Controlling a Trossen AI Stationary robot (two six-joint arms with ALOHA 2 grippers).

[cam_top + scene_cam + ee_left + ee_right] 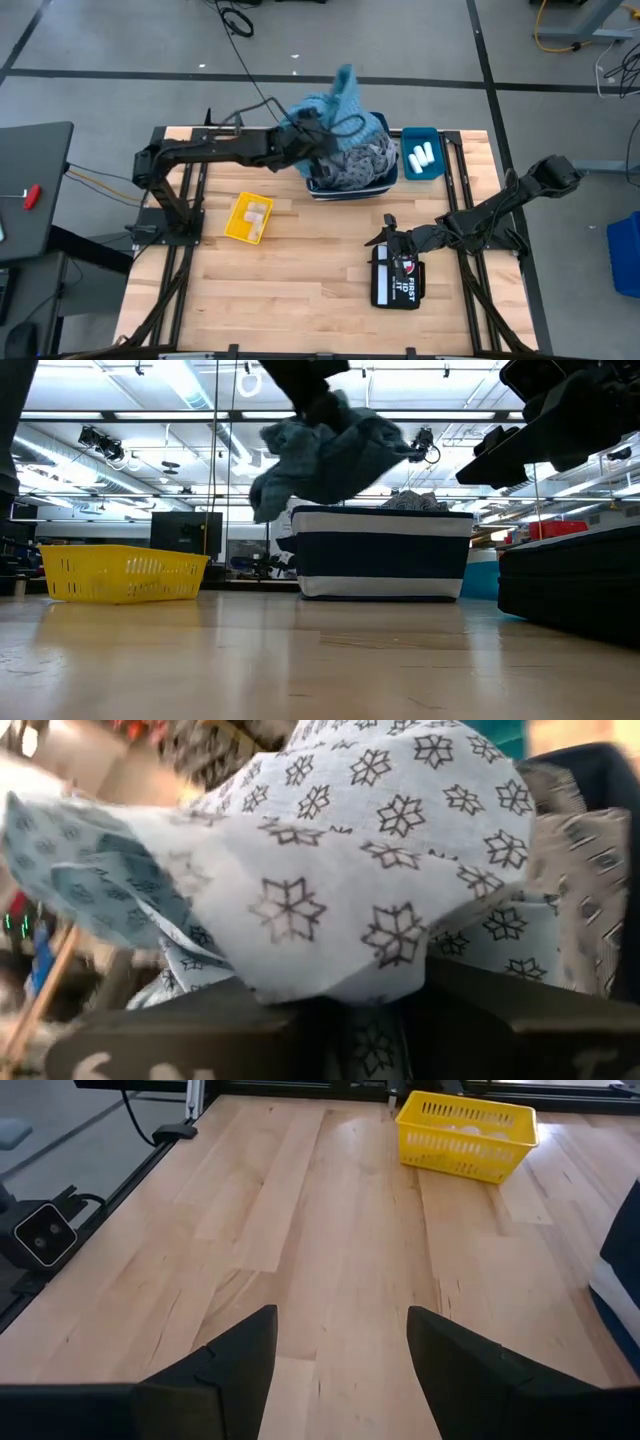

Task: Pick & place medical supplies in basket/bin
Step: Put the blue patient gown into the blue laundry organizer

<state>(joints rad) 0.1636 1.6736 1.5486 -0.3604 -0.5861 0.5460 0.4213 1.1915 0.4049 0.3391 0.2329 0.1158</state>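
Note:
A light-blue cloth with a star pattern (pixel 345 100) hangs from my left gripper (pixel 322 135) above the dark striped basket (pixel 388 180). In the low view the cloth (pixel 330 450) is bunched and clear of the basket (pixel 385 555). A second patterned cloth (pixel 355 165) lies heaped in the basket. White rolls (pixel 422 155) lie in a small blue bin. Clear packets (pixel 255 212) lie in the yellow basket (pixel 248 218). My right gripper (pixel 385 232) is open over the table beside a black first-aid bag (pixel 397 278). My left gripper is shut on the light-blue cloth, pinched between its two fingers at a bunched part (pixel 375 1040); several layers are gathered there. The cloth billows over the fingers (pixel 200 1030) and hides the place of contact. It is lifted clear and hangs slack over the basket (pixel 600 780).
The blue bin (pixel 436 135) stands right of the striped basket near the far edge. The yellow basket (pixel 465 1135) sits left of centre. The first-aid bag (pixel 570 585) lies toward the near right. Bare wood (pixel 330 1250) stretches between the yellow basket and my right gripper (pixel 340 1350).

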